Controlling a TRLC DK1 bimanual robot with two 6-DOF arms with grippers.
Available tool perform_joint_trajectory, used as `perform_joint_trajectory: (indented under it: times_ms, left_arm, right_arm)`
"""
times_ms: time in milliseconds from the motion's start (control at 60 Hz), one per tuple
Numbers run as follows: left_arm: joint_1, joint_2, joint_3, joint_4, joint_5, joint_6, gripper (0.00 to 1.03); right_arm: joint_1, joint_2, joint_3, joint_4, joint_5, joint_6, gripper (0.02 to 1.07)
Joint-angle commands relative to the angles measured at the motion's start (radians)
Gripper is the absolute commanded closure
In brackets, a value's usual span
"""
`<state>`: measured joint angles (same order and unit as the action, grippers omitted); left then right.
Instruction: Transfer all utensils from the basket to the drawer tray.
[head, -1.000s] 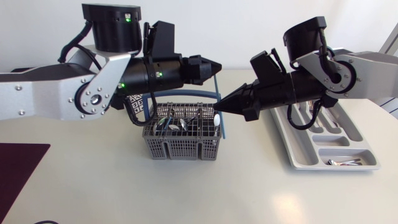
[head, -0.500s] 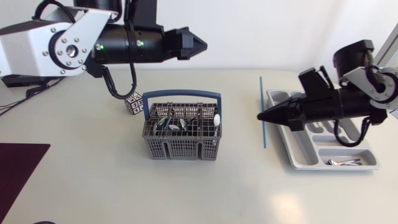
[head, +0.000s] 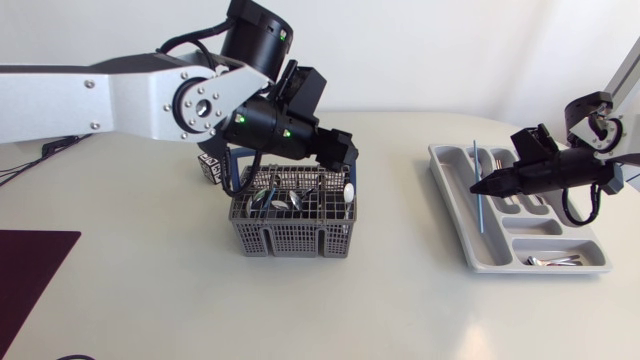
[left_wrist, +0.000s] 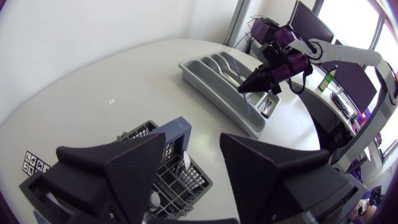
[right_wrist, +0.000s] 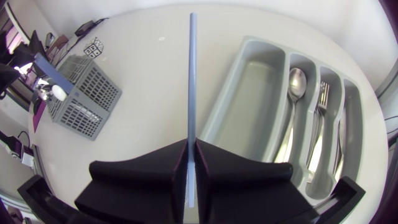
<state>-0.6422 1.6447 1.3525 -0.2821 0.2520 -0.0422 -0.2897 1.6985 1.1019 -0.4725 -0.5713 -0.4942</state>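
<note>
The grey utensil basket (head: 292, 236) with a blue handle stands mid-table and holds several utensils (head: 285, 196). My left gripper (head: 347, 152) hangs open over the basket's right end, nothing between its fingers; in the left wrist view the basket (left_wrist: 186, 186) lies just under the gripper (left_wrist: 194, 142). My right gripper (head: 479, 187) is shut on a thin blue stick (head: 476, 165), held over the left compartment of the grey drawer tray (head: 500, 258). The stick (right_wrist: 191, 74) lies crosswise in the gripper (right_wrist: 191, 146). A spoon (right_wrist: 295, 84) and a fork (right_wrist: 320, 99) lie in the tray (right_wrist: 249, 112).
A small marker cube (head: 212, 168) sits behind the basket's left corner. More cutlery (head: 552, 262) lies in the tray's nearest compartment. A dark maroon mat (head: 25, 270) covers the table's front left corner.
My left arm swung down from high behind the basket to just over it, and its gripper opened. My right arm drew back to the right, carrying the blue stick over the tray.
</note>
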Motion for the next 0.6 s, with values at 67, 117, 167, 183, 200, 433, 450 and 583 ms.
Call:
perform_joint_trajectory:
  times_ms: [67,117,167,183,200,433,450,583]
  left_arm:
    - [-0.025,0.050,-0.003,-0.051,-0.043,0.036,0.40]
    - [-0.039,0.041,-0.015,-0.052,-0.066,0.045,0.40]
    - [-0.047,0.020,-0.030,-0.051,-0.083,0.056,0.40]
    - [-0.051,0.010,-0.035,-0.052,-0.088,0.057,0.40]
    - [-0.056,-0.011,-0.047,-0.049,-0.089,0.062,0.40]
    - [-0.100,-0.201,-0.174,0.110,-0.195,0.067,0.40]
    - [-0.106,-0.206,-0.179,0.109,-0.195,0.067,0.40]
    - [-0.148,-0.195,-0.208,0.090,-0.217,0.068,0.40]
  right_arm:
    - [-0.009,0.104,0.059,0.020,0.065,0.066,1.01]
    - [-0.009,0.125,0.067,0.031,0.082,0.077,1.01]
    - [-0.009,0.136,0.067,0.043,0.096,0.083,1.01]
    - [-0.009,0.139,0.067,0.044,0.097,0.085,1.01]
    - [-0.009,0.142,0.065,0.046,0.097,0.085,1.01]
    - [-0.009,0.179,0.065,0.072,0.162,0.092,1.01]
    - [-0.009,0.182,0.067,0.072,0.166,0.092,1.00]
    - [-0.009,0.202,0.075,0.066,0.188,0.092,0.55]
